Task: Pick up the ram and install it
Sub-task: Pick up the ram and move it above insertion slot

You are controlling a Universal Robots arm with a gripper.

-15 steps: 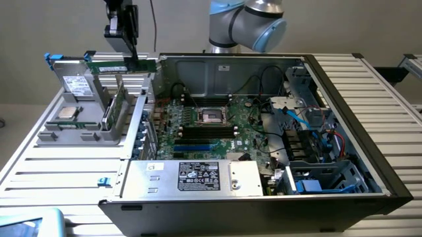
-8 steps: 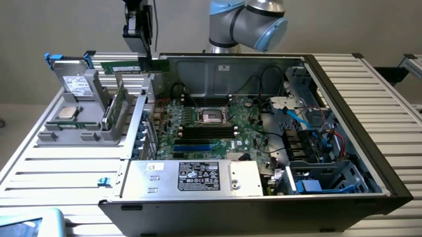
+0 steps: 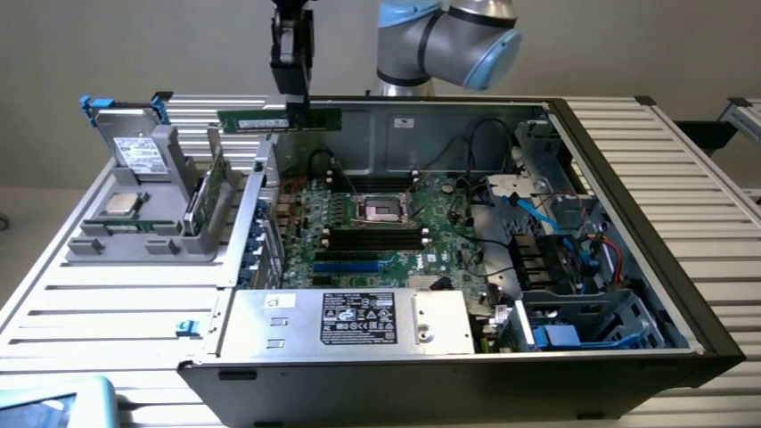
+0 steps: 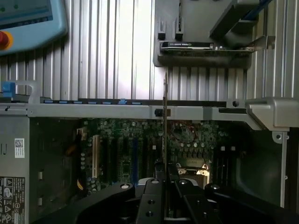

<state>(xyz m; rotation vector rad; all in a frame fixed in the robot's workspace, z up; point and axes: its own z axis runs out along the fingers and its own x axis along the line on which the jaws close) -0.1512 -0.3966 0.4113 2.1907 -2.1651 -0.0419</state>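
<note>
Where the open case (image 3: 416, 392) comes closest in the exterior view, a boxy grey power supply (image 3: 351, 318) with a white label sits behind the dark front wall. Past it lies the green motherboard (image 3: 356, 263), matte and crowded with small parts. On it, a bank of long black memory slots (image 3: 374, 237) runs across the view from left to right, just in front of the square, metal-framed processor socket (image 3: 384, 209).

Farther back and higher, over the case's far wall toward the exterior view's left, the ram (image 3: 252, 119) hangs in the air, with the jaws closed on it about mid-length. It is a thin, flat green board with a pale label, held on edge. Its long axis is level and runs left to right, so by my judgement roughly parallel to the slots. The slots lie below it, nearer the camera and toward the exterior view's right.

From the wrist, the ram (image 4: 165, 116) shows edge-on as a fine line running out from between the black fingers (image 4: 150, 198), above the board. Beside the case, a grey fixture (image 3: 143, 242) stands on the ribbed metal desk (image 3: 107, 303). Behind everything rises the smooth grey arm (image 3: 458, 40).
</note>
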